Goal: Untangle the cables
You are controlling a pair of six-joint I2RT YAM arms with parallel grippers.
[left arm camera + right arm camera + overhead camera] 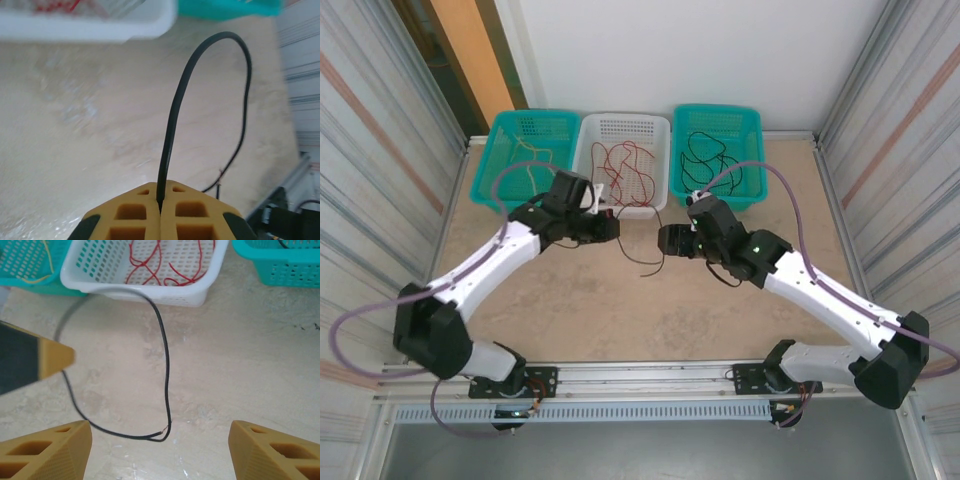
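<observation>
While your left gripper (161, 194) is pressed together, pinching the thin black cable (174, 107) at its tips, your right gripper (160, 429) stands spread wide and touches nothing. The cable loops across the beige stone-look bench (250, 355) under the right gripper, near the white perforated plastic basket (150, 294) holding red cables (142, 267). You have bare bench between the arms and the near rail.

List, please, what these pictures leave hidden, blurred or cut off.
Left wrist view: the white basket is blurred and cut by the top edge; its red contents are a smear.
Left wrist view: the left gripper hides the black cable behind its pinch.
Right wrist view: that cable blurs grey at upper left, where a yellow-tipped finger covers a stretch.
Top view: the cable's ends are too small.
</observation>
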